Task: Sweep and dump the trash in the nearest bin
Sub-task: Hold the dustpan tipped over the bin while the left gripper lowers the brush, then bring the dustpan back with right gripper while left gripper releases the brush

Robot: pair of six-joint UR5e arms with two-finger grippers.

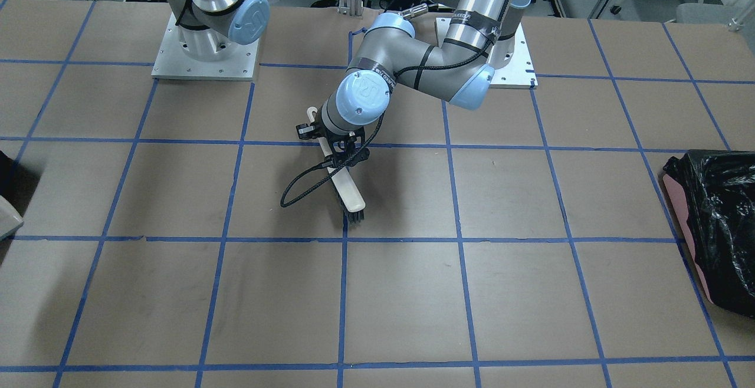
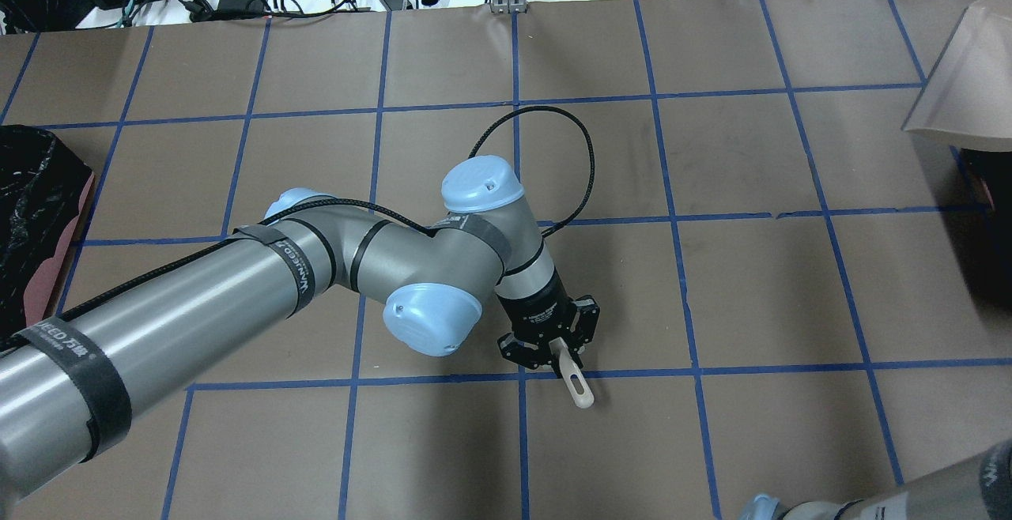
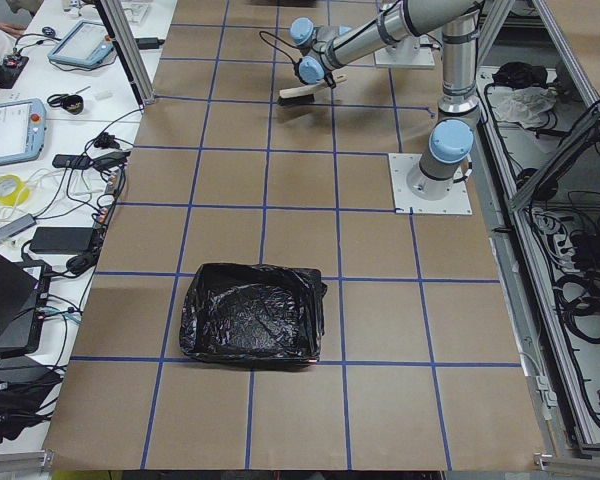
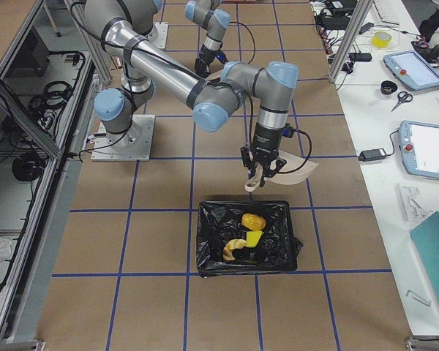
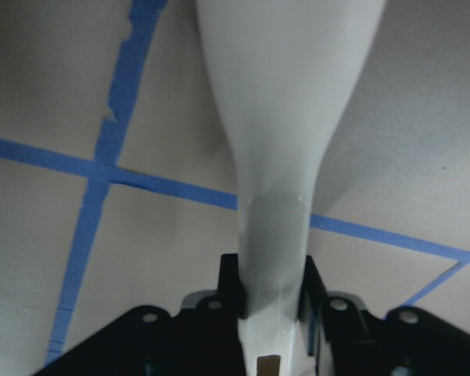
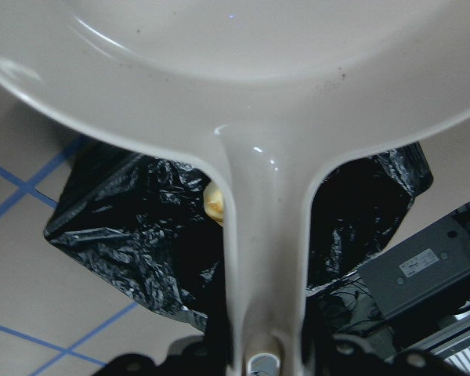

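Note:
The trash lies in the black-lined bin (image 4: 208, 241) on my right: an orange-brown bun (image 4: 252, 219), a yellow-green block (image 4: 254, 238) and a ring pastry (image 4: 233, 251). My right gripper (image 4: 262, 167) is shut on the handle of the white dustpan (image 4: 298, 168) and holds it just above the bin's far rim. The right wrist view shows the pan (image 6: 235, 70) over the bin (image 6: 133, 227), with one trash piece (image 6: 214, 202) beside the handle. My left gripper (image 1: 337, 143) is shut on the cream hand brush (image 1: 353, 196) at mid-table, bristles (image 1: 354, 217) above the table.
A second black-lined bin (image 1: 716, 217) stands at the table's end on my left; it looks empty in the exterior left view (image 3: 250, 315). The brown table (image 1: 531, 293) has a blue tape grid. Cables and tablets lie beyond the far edge.

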